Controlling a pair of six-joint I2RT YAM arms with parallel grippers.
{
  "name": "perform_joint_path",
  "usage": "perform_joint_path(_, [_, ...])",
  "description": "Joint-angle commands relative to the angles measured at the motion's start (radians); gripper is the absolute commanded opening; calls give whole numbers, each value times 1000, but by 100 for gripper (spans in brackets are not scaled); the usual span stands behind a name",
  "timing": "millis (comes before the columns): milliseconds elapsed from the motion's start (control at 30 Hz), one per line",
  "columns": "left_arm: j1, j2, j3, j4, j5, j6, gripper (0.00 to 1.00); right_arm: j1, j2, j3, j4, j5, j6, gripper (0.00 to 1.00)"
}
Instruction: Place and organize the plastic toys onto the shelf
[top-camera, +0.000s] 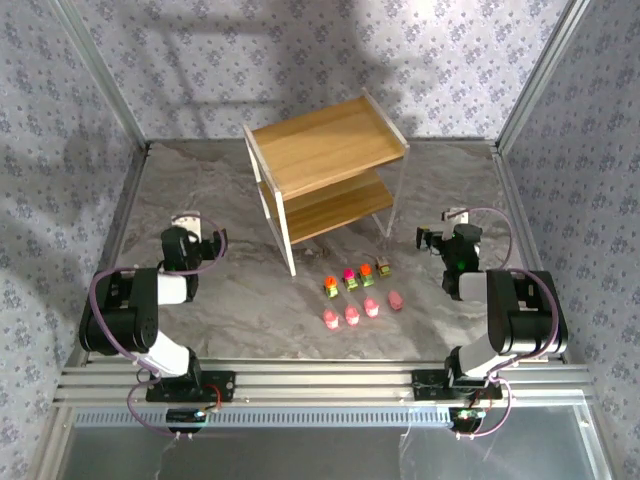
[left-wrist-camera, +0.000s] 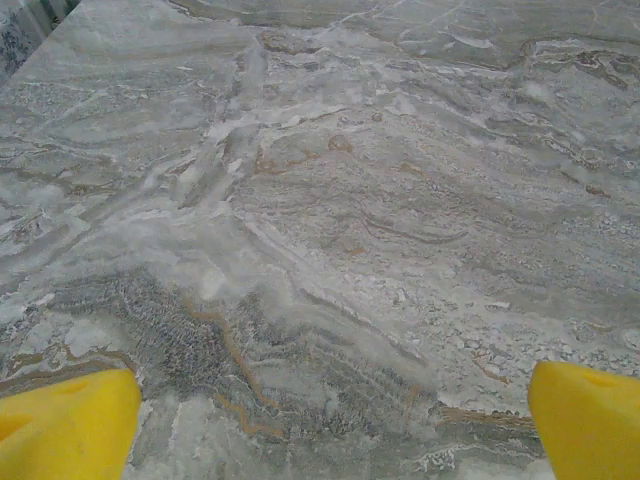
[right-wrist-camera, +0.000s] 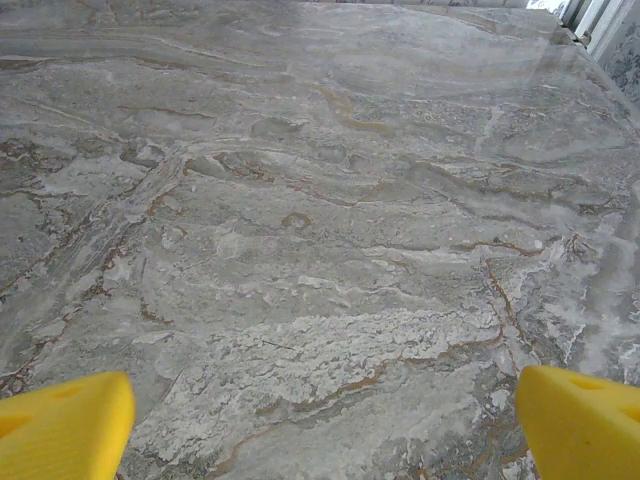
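Jaws both spread wide, empty | plastic toys (top-camera: 371, 307) (pink figures (top-camera: 351, 314), yellow-green trucks (top-camera: 350, 280)) two rows | shelf (top-camera: 325, 150) wood, white frame

Fig. qty per kind: trucks (top-camera: 350, 279) ×4 (orange-top ×2, magenta ×1, brown ×1); pink figures (top-camera: 352, 315) ×4; shelf (top-camera: 330, 150) ×1, w/ 2 tiers; arms (top-camera: 130, 310) ×2.

This seems to be a robot laboratory cell. A left arm (top-camera: 135, 310) and a right arm (top-camera: 510, 310) are bolted to aluminium rails (top-camera: 320, 383) at the near edge of a marble-patterned bench (top-camera: 220, 300), and metal-framed panels (top-camera: 50, 130) with floral wallpaper enclose it.
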Motion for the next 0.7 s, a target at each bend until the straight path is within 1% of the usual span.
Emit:
perform_joint_path(0, [-1,2,20,28,18,4,99,3,12,-4,23,14,10,100])
perform_joint_path(333, [-6,0,19,29,6,7,100,-1,12,-3,23,6,12,100])
perform_joint_path(667, [1,2,20,26,18,3,100,-5,12,-4,22,-1,13,100])
